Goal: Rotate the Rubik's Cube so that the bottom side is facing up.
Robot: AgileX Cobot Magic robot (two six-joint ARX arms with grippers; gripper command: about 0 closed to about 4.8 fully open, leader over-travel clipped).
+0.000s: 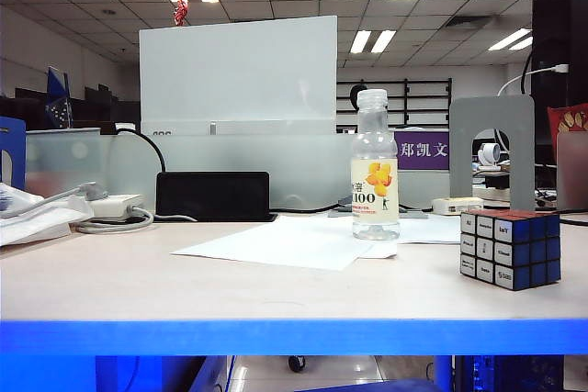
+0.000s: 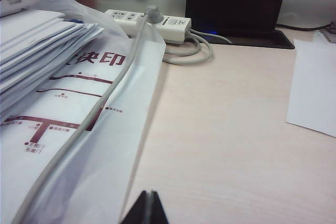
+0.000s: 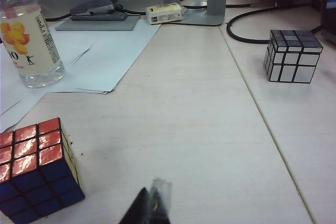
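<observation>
With the left gripper (image 2: 148,208) and right gripper (image 3: 152,205) both closed and empty, the approach to the Rubik's Cube (image 3: 37,169) has not begun; the right must open first.

A clear juice bottle (image 1: 375,167) stands on white paper sheets (image 1: 294,242) on the desk (image 1: 276,296). A silver mirror cube (image 3: 293,55) sits well apart. A white power strip (image 2: 147,23) lies beside stacked papers (image 2: 37,51).

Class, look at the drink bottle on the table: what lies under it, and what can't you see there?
The bottle stands upright on white paper sheets spread over the table. Whatever paper or tabletop lies directly beneath its base is covered.
</observation>
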